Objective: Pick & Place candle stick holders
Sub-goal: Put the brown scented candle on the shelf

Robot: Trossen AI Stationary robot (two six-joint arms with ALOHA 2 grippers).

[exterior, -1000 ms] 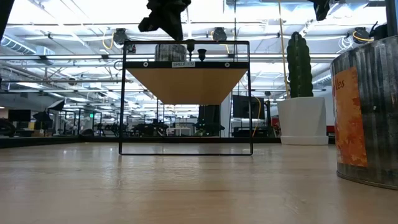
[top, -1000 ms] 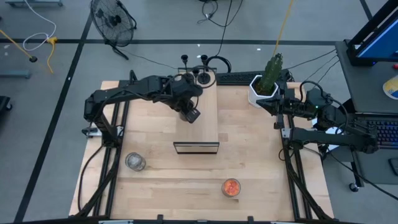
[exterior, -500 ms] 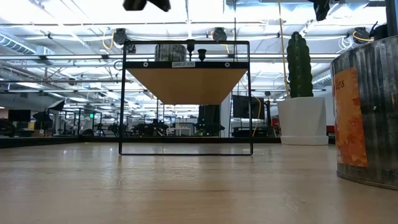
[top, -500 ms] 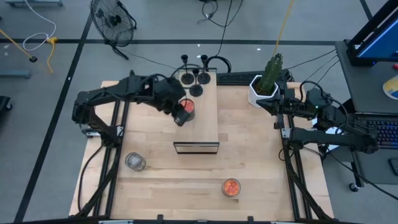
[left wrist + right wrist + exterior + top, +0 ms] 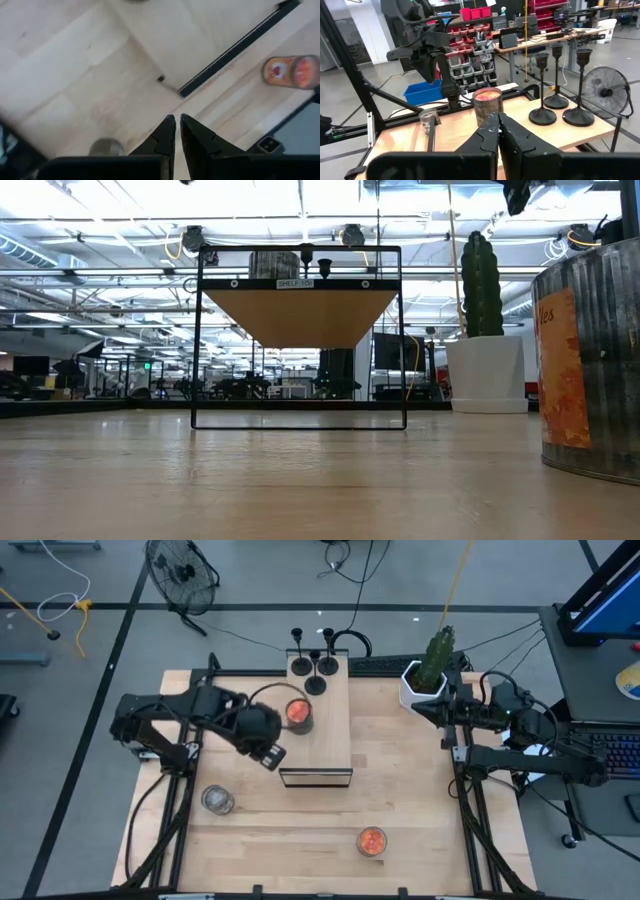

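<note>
Three black holders stand on their round bases at the far end of the long pale wooden box. One orange-red cup stands upright on the box's left part; it also shows in the right wrist view. A second orange-red cup and a clear-silvery cup stand on the table. My left gripper is shut and empty, above the table left of the box. My right gripper is shut and empty by the white cactus pot.
The box is a raised shelf on a thin black frame. The cactus pot stands at the far right. The near orange-red cup stands close in front of the low camera. Bare wood lies between the box and the two table cups.
My left gripper has left the orange-red cup standing on the box and has drawn back toward the table's near left, rising out of the low view. The cup has stayed upright where it was set. My right arm has kept still.
</note>
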